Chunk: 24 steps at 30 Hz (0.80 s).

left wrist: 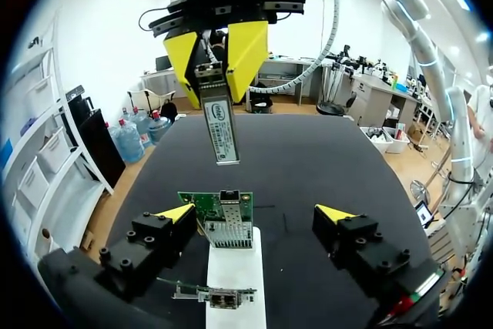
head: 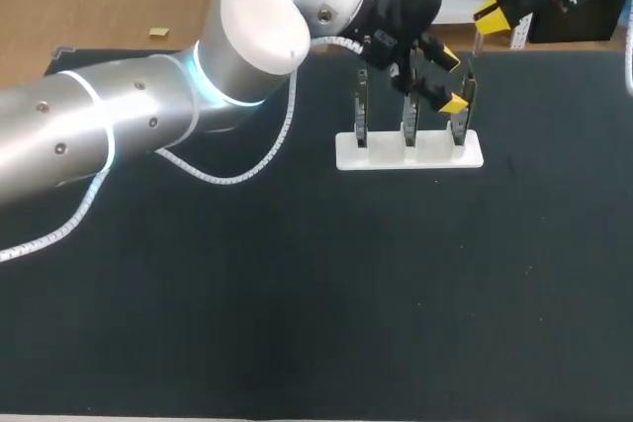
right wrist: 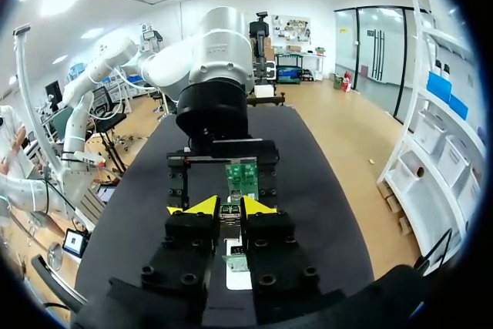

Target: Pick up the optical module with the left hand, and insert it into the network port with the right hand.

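Left gripper [left wrist: 254,210]: yellow tips spread wide, one on each side of the green circuit card with metal network port [left wrist: 225,219].
White plastic stand [left wrist: 235,275]: holds this card upright.
Right gripper [left wrist: 217,82]: pinches the slim silver optical module [left wrist: 220,125], long axis vertical, hanging above and a little beyond the port.

On the table [head: 297,294], right of centre and toward its far edge, I see a stand [head: 408,152] with three circuit boards [head: 361,111] upright in a row on it. My left gripper [head: 449,80] hangs over the row's right end, with the end board [left wrist: 224,217] between its parted fingers. Behind and to the right of the stand, my right gripper [left wrist: 218,52] clamps the optical module [left wrist: 219,125], which hangs down from it.
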Motion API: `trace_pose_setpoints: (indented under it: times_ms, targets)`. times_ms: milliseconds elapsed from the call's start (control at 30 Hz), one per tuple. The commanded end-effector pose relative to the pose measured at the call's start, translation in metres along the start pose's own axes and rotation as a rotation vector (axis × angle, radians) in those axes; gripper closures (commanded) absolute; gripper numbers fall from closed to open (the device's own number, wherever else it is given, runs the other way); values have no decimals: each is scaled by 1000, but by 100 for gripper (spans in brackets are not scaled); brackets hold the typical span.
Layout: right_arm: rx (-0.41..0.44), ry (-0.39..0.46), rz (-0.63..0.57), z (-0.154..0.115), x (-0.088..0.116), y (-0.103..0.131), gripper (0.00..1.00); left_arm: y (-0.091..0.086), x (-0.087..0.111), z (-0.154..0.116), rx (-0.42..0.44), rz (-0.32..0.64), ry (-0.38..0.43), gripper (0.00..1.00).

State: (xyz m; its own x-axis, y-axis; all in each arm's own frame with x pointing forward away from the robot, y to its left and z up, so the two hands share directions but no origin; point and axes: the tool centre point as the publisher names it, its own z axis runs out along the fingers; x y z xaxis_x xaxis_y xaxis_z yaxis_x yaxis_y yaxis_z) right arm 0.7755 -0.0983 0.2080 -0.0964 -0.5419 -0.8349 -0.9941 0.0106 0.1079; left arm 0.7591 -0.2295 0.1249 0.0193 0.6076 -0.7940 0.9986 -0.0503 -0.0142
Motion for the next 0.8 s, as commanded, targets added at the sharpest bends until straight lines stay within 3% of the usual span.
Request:
trace_pose_setpoints:
  times_ms: [33,800]
  targets:
    - [5,-4,-3,0,0,3,100,2,-1,0,3,0,4,0]
    - [-5,14,-23,11,19,-3,100,2,-1,0,3,0,4,0]
